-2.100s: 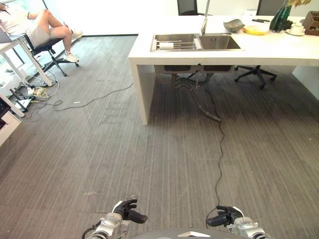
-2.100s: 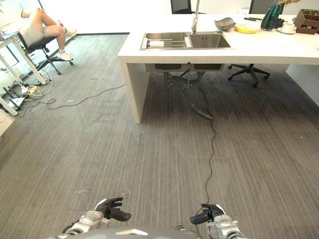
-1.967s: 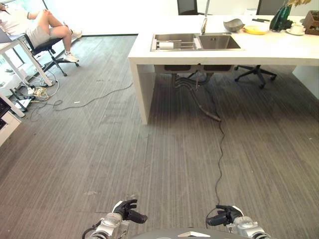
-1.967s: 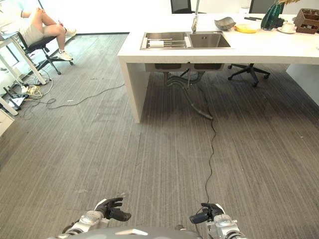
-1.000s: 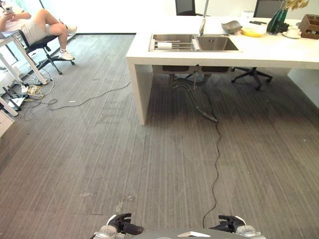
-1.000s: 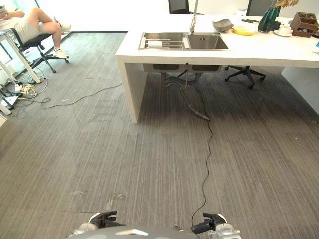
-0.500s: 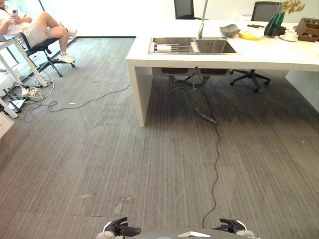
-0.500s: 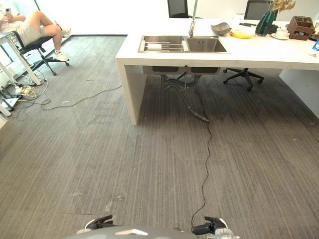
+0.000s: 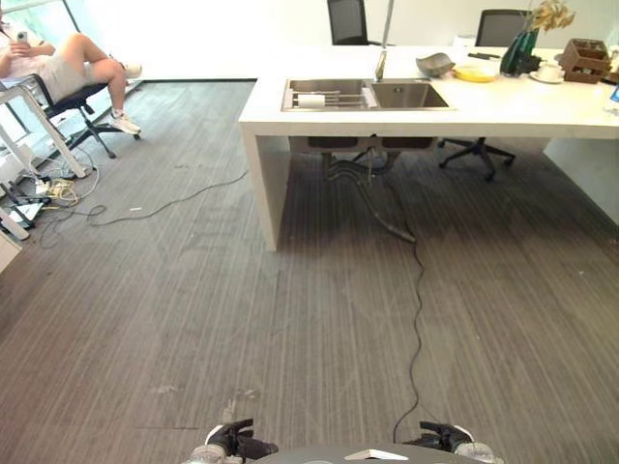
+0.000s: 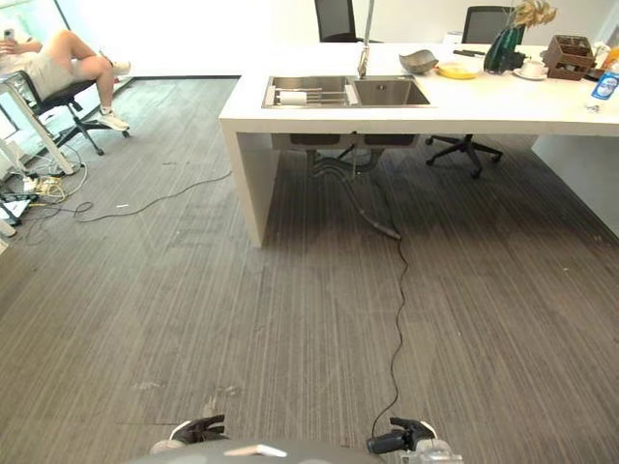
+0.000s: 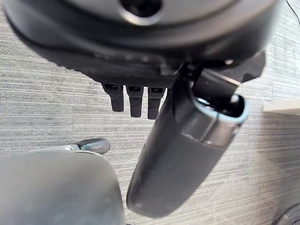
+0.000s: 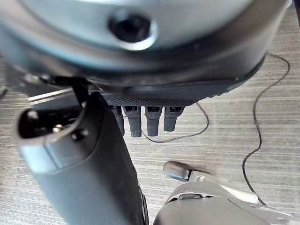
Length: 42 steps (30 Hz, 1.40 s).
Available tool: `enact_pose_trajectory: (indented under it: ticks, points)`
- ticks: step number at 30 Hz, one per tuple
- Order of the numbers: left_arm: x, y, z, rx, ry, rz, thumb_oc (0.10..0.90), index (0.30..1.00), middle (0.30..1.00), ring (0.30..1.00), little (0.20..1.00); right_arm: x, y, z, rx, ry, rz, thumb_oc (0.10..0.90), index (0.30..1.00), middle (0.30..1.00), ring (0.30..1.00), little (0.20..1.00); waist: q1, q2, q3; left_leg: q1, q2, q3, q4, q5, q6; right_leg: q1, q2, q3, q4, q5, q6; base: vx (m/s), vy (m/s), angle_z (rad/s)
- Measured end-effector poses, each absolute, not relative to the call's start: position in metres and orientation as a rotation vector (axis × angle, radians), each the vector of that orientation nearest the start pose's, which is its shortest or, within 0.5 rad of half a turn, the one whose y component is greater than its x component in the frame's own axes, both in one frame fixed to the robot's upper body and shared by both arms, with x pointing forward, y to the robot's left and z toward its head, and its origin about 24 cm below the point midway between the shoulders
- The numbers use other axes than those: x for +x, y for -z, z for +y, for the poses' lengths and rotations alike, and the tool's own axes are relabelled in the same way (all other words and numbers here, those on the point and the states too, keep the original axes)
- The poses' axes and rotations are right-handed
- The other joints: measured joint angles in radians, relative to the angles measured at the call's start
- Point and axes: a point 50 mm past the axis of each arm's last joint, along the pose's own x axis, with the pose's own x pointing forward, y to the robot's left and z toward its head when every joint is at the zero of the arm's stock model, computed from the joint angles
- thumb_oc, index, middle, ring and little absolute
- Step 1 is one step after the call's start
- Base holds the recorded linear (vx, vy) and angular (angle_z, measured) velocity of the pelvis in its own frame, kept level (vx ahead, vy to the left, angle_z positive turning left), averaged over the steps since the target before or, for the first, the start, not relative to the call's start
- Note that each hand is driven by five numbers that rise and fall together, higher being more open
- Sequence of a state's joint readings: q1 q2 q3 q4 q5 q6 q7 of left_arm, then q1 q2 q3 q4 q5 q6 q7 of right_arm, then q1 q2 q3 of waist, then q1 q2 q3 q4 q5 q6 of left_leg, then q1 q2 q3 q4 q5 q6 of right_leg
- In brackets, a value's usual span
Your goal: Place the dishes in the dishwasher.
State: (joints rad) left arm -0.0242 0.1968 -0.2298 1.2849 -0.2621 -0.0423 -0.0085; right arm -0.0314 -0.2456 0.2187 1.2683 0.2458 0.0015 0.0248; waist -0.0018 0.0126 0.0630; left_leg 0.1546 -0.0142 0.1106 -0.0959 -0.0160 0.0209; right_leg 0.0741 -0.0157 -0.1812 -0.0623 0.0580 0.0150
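The dishes stand far ahead on the white counter (image 9: 455, 111): a grey bowl (image 9: 435, 64), a yellow plate (image 9: 474, 72) and a white cup on a saucer (image 9: 549, 72), all to the right of a double steel sink (image 9: 368, 94). A rack with a white piece on it lies across the sink's left basin (image 9: 311, 100). My left hand (image 9: 237, 443) and right hand (image 9: 440, 437) hang low at the bottom edge, over the grey carpet, far from the counter. Both wrist views show relaxed fingers (image 11: 133, 98) (image 12: 147, 119) holding nothing.
A person (image 9: 68, 63) sits on an office chair at the far left beside a desk (image 9: 19, 135) with cables under it. Two office chairs (image 9: 346, 19) stand behind the counter. A green vase (image 9: 527, 43), a brown basket (image 9: 585, 58) and a bottle (image 10: 602, 85) stand at the counter's right end.
The whole picture has shifted as the camera moved. Both hands now sit lower at the bottom edge than two seconds ago. Nothing on the counter has moved.
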Motion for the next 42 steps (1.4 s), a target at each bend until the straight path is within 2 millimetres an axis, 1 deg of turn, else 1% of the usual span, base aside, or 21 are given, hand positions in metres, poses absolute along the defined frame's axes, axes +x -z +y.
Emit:
enact_pose_trajectory:
  ticks: [4,6,7,11,13,16,18,21,23,24,25,26,27,29,32,34,35,36,38,40,42]
  points:
    - [0.116,0.16,0.211,0.114,-0.064,1.162,0.8,0.9,0.9,0.9,0.9,0.114,0.158,-0.226,-0.133,0.065,1.188,0.8,0.9,0.9,0.9,0.9,-0.001,-0.011,0.05,-0.012,-0.002,0.019,0.006,-0.01,0.027,-0.099,-0.023,-0.009,0.194,-0.05,0.026,0.04,0.103,-0.16]
    - [0.125,0.158,0.207,0.118,-0.045,1.145,0.8,0.9,0.9,0.9,0.9,0.125,0.154,-0.228,-0.126,0.074,1.152,0.8,0.9,0.9,0.9,0.9,-0.018,0.0,0.082,0.007,0.002,0.003,0.005,-0.001,0.036,-0.236,-0.072,-0.016,0.464,-0.111,0.092,0.22,-0.023,0.02]
    - [0.125,0.158,0.207,0.118,-0.046,1.145,0.8,0.9,0.9,0.9,0.9,0.127,0.153,-0.228,-0.116,0.079,1.142,0.8,0.9,0.9,0.9,0.9,-0.022,0.001,0.083,0.01,-0.001,0.001,0.005,-0.004,0.035,-0.252,-0.089,-0.009,0.479,-0.119,0.095,0.23,-0.045,0.16]
    - [0.13,0.157,0.209,0.123,-0.059,1.136,0.8,0.9,0.9,0.9,0.9,0.132,0.151,-0.226,-0.101,0.081,1.116,0.8,0.9,0.9,0.9,0.9,-0.03,-0.018,0.091,0.005,0.003,-0.036,0.012,-0.018,0.029,-0.295,-0.121,0.069,0.278,-0.101,0.123,0.31,-0.137,0.23]
    - [0.132,0.157,0.209,0.127,-0.062,1.142,0.8,0.9,0.9,0.9,0.9,0.135,0.15,-0.226,-0.089,0.085,1.105,0.8,0.9,0.9,0.9,0.9,-0.052,-0.018,0.103,0.01,0.013,-0.071,0.008,-0.033,0.012,-0.302,-0.142,0.128,0.052,-0.032,0.179,0.4,-0.148,0.47]
    - [0.114,0.161,0.215,0.13,-0.083,1.195,0.8,0.9,0.9,0.9,0.9,0.134,0.151,-0.226,-0.086,0.089,1.109,0.8,0.9,0.9,0.9,0.9,-0.053,-0.03,0.103,0.082,0.024,-0.078,0.002,-0.094,-0.036,-0.299,-0.193,0.031,0.015,0.001,0.183,0.48,-0.254,0.2]
    - [0.103,0.165,0.21,0.098,-0.096,1.22,0.8,0.9,0.9,0.9,0.9,0.129,0.15,-0.235,-0.083,0.123,1.118,0.8,0.9,0.9,0.9,0.9,-0.065,0.007,0.084,0.125,0.102,-0.104,-0.001,-0.144,-0.072,-0.292,-0.167,-0.065,0.112,0.088,0.155,0.44,-0.298,0.47]
    - [0.105,0.165,0.206,0.082,-0.087,1.211,0.8,0.9,0.9,0.9,0.9,0.127,0.15,-0.243,-0.107,0.123,1.138,0.8,0.9,0.9,0.9,0.9,-0.045,0.029,0.062,0.135,0.192,-0.097,0.129,-0.129,-0.116,-0.242,-0.088,-0.099,0.185,0.049,0.047,0.36,-0.279,0.41]
    - [0.105,0.165,0.206,0.077,-0.085,1.209,0.8,0.9,0.9,0.9,0.9,0.125,0.151,-0.242,-0.115,0.116,1.151,0.8,0.9,0.9,0.9,0.9,-0.019,0.01,0.044,0.083,0.23,-0.117,0.309,-0.102,-0.169,-0.187,-0.048,-0.118,0.174,0.013,-0.007,0.38,-0.405,0.11]
    - [0.113,0.163,0.207,0.065,-0.093,1.185,0.8,0.9,0.9,0.9,0.9,0.124,0.151,-0.241,-0.12,0.109,1.149,0.8,0.9,0.9,0.9,0.9,-0.016,-0.001,0.043,-0.039,0.249,-0.166,0.557,-0.096,-0.183,-0.164,-0.034,-0.139,0.169,-0.01,-0.034,0.31,-0.402,0.15]
    - [0.116,0.162,0.206,0.063,-0.092,1.175,0.8,0.9,0.9,0.9,0.9,0.123,0.151,-0.241,-0.133,0.098,1.155,0.8,0.9,0.9,0.9,0.9,-0.002,-0.007,0.048,-0.098,0.255,-0.17,0.671,-0.047,-0.168,-0.144,-0.019,-0.14,0.168,-0.021,-0.055,0.29,-0.381,0.07]
    - [0.113,0.162,0.209,0.026,-0.127,1.173,0.8,0.9,0.9,0.9,0.9,0.122,0.153,-0.237,-0.131,0.085,1.16,0.8,0.9,0.9,0.9,0.9,0.017,-0.023,0.041,-0.157,0.265,-0.178,0.785,0.102,-0.187,-0.101,0.001,-0.137,0.153,-0.037,-0.086,0.29,-0.318,-0.06]
    - [0.116,0.16,0.212,0.015,-0.142,1.16,0.8,0.9,0.9,0.9,0.9,0.118,0.154,-0.235,-0.138,0.073,1.17,0.8,0.9,0.9,0.9,0.9,0.02,-0.038,0.047,-0.2,0.27,-0.168,0.866,0.198,-0.161,-0.067,0.006,-0.141,0.125,-0.04,-0.094,0.3,-0.25,-0.06]
    - [0.14,0.151,0.215,0.006,-0.154,1.061,0.8,0.9,0.9,0.9,0.9,0.117,0.155,-0.237,-0.16,0.071,1.192,0.8,0.9,0.9,0.9,0.9,0.036,-0.058,0.08,-0.335,0.257,-0.128,1.016,0.079,-0.149,-0.002,0.006,-0.146,0.089,-0.068,-0.122,0.34,-0.137,0.06]
    - [0.16,0.141,0.212,-0.029,-0.147,0.974,0.8,0.9,0.9,0.9,0.9,0.114,0.154,-0.243,-0.173,0.091,1.208,0.8,0.9,0.9,0.9,0.9,0.06,-0.063,0.107,-0.395,0.208,-0.032,0.851,-0.002,-0.174,0.067,0.008,-0.136,0.04,-0.073,-0.113,0.37,-0.014,-0.08]
    - [0.172,0.133,0.21,-0.056,-0.139,0.908,0.8,0.9,0.9,0.9,0.9,0.115,0.153,-0.245,-0.178,0.09,1.205,0.8,0.9,0.9,0.9,0.9,0.085,-0.046,0.128,-0.406,0.129,-0.009,0.578,-0.01,-0.163,0.126,0.026,-0.11,-0.012,-0.084,-0.104,0.43,0.05,-0.31]
    - [0.176,0.13,0.21,-0.063,-0.135,0.89,0.8,0.9,0.9,0.9,0.9,0.115,0.153,-0.245,-0.178,0.09,1.205,0.8,0.9,0.9,0.9,0.9,0.093,-0.037,0.13,-0.412,0.109,-0.01,0.512,0.003,-0.145,0.142,0.029,-0.109,-0.032,-0.084,-0.103,0.46,0.052,-0.34]
    - [0.182,0.125,0.21,-0.082,-0.133,0.851,0.8,0.9,0.9,0.9,0.9,0.114,0.154,-0.246,-0.183,0.085,1.214,0.8,0.9,0.9,0.9,0.9,0.116,-0.031,0.133,-0.4,0.038,-0.058,0.265,0.035,-0.143,0.15,0.037,-0.076,-0.039,-0.1,-0.085,0.46,0.036,-0.52]
    - [0.191,0.117,0.211,-0.105,-0.129,0.796,0.8,0.9,0.9,0.9,0.9,0.118,0.151,-0.252,-0.215,0.076,1.21,0.8,0.9,0.9,0.9,0.9,0.161,0.003,0.151,-0.408,-0.005,-0.085,0.051,0.135,-0.127,0.182,0.056,-0.034,-0.042,-0.129,-0.074,0.42,0.035,-0.65]
    - [0.199,0.104,0.219,-0.094,-0.123,0.732,0.8,0.9,0.9,0.9,0.9,0.114,0.152,-0.253,-0.211,0.084,1.224,0.8,0.9,0.9,0.9,0.9,0.174,0.017,0.163,-0.425,-0.011,-0.052,0.012,0.158,-0.146,0.228,0.073,-0.032,-0.043,-0.165,-0.071,0.45,0.08,-0.32]
    - [0.203,0.092,0.23,-0.066,-0.125,0.675,0.8,0.9,0.9,0.9,0.9,0.108,0.154,-0.253,-0.204,0.079,1.239,0.8,0.9,0.9,0.9,0.9,0.204,0.004,0.157,-0.432,-0.007,-0.023,0.08,0.15,-0.131,0.27,0.064,-0.003,-0.043,-0.211,-0.05,0.53,0.124,-0.41]
